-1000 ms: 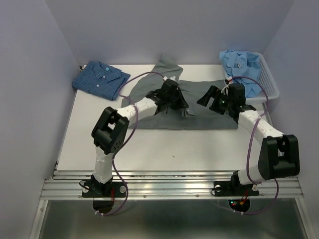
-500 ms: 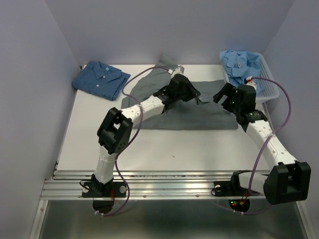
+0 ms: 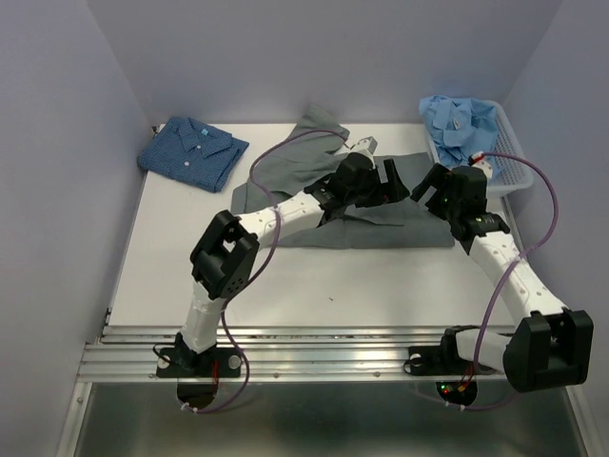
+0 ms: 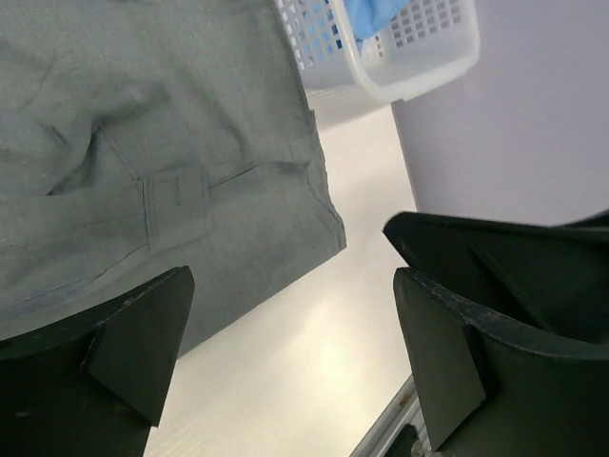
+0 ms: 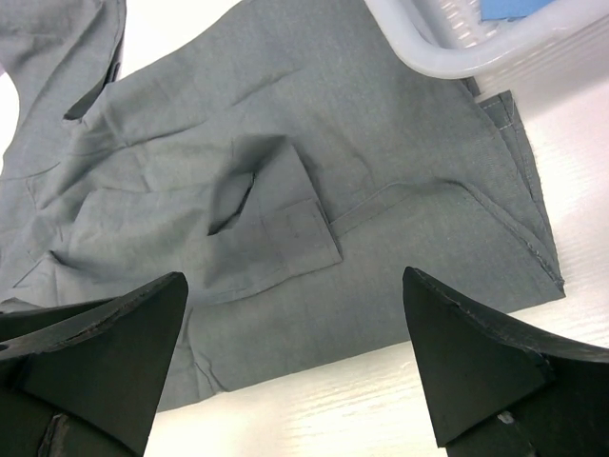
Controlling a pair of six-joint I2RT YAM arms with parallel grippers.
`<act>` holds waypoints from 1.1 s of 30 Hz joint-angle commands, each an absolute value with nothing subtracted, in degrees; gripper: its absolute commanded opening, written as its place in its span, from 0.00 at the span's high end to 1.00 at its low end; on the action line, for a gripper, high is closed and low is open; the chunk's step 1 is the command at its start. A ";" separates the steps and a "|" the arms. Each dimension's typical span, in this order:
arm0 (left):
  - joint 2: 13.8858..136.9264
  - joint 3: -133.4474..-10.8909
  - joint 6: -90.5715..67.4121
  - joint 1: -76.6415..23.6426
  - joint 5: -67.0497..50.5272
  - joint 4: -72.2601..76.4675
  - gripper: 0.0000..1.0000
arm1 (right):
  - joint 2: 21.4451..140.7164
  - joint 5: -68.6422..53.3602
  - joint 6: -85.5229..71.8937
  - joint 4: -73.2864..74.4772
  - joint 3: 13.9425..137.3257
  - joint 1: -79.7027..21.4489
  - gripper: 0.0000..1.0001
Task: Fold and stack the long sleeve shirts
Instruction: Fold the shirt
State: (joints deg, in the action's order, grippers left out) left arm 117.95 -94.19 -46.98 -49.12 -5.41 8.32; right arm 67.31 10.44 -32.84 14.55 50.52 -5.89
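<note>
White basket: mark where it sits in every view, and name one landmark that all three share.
Top external: white basket at upper right.
Left wrist: basket along the top, right of centre.
Right wrist: basket in the top right corner.
Shared landmark: grey shirt, lying beside the basket.

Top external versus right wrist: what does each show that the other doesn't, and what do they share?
Only top external: the folded dark blue shirt at the far left, and the left gripper over the grey shirt. Only right wrist: the sleeve cuff lying across that shirt's body. Both: the grey shirt spread flat, the white basket holding light blue cloth, and the right gripper open, holding nothing.
</note>
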 commanded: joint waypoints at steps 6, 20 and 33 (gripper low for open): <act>100.47 -90.97 -33.14 -49.13 3.56 4.67 0.01 | 69.51 7.76 -33.05 13.63 52.56 -5.71 0.00; 77.36 -55.39 -42.89 -21.63 10.38 -5.63 0.01 | 90.06 -0.36 -31.73 10.55 59.15 -8.26 0.00; 82.96 -44.91 -41.04 -14.94 4.21 -4.57 0.02 | 102.21 2.02 -30.67 8.79 62.93 -8.26 0.00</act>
State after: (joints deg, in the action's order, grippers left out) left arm 80.20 -45.47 -41.21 -15.62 3.92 -6.39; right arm 100.99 0.89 -31.53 11.99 60.84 -8.01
